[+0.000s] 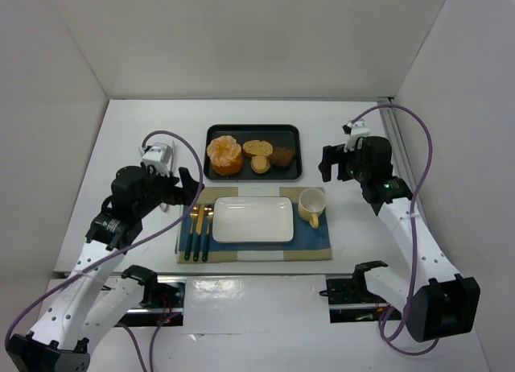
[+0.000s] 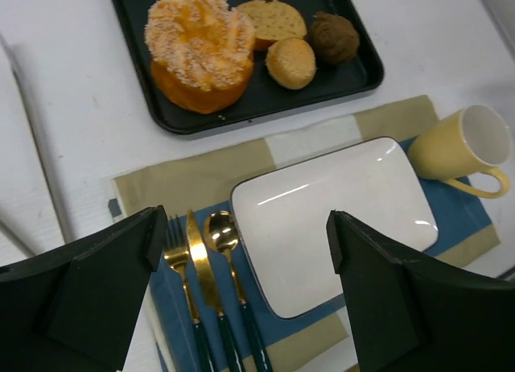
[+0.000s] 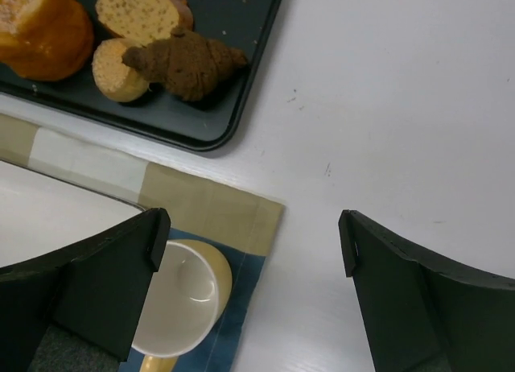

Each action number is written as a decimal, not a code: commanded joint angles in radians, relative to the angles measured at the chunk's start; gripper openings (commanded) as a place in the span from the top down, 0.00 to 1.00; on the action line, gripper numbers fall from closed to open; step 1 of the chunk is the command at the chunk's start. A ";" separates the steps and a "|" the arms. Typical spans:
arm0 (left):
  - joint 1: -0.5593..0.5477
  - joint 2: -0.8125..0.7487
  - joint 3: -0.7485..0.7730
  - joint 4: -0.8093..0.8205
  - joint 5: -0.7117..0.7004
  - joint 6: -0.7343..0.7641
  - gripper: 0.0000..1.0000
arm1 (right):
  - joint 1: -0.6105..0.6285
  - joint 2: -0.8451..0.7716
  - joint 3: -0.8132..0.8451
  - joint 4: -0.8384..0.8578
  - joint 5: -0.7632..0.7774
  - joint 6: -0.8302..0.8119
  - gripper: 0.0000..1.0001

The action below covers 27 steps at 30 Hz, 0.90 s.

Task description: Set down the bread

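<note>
The bread (image 1: 224,155), a large orange-golden bun with a ridged, pale-glazed top, sits at the left end of a black tray (image 1: 291,133). It also shows in the left wrist view (image 2: 199,46) and partly in the right wrist view (image 3: 40,30). A white rectangular plate (image 1: 253,220) lies on a blue and tan placemat (image 1: 314,241) in front of the tray. My left gripper (image 1: 191,188) is open and empty, above the placemat's left edge. My right gripper (image 1: 336,164) is open and empty, right of the tray, above the bare table.
Two small tan round slices (image 1: 258,147) and a dark brown chunk (image 1: 282,156) share the tray. A yellow cup (image 1: 312,204) stands right of the plate. A gold fork, knife and spoon (image 1: 198,227) lie left of it. White walls enclose the table.
</note>
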 commanded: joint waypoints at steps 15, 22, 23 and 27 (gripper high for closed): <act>-0.002 0.189 0.050 -0.038 -0.387 0.003 0.00 | 0.029 -0.049 0.028 0.038 -0.224 -0.179 0.39; 0.093 0.399 0.130 -0.067 -0.445 -0.006 0.00 | 0.052 -0.132 -0.010 -0.011 -0.209 -0.178 0.01; 0.093 0.452 0.140 -0.067 -0.476 -0.006 0.00 | 0.052 -0.132 -0.001 -0.011 -0.209 -0.178 0.01; 0.111 0.576 0.179 -0.079 -0.551 -0.006 0.00 | 0.052 -0.132 -0.011 -0.011 -0.209 -0.178 0.01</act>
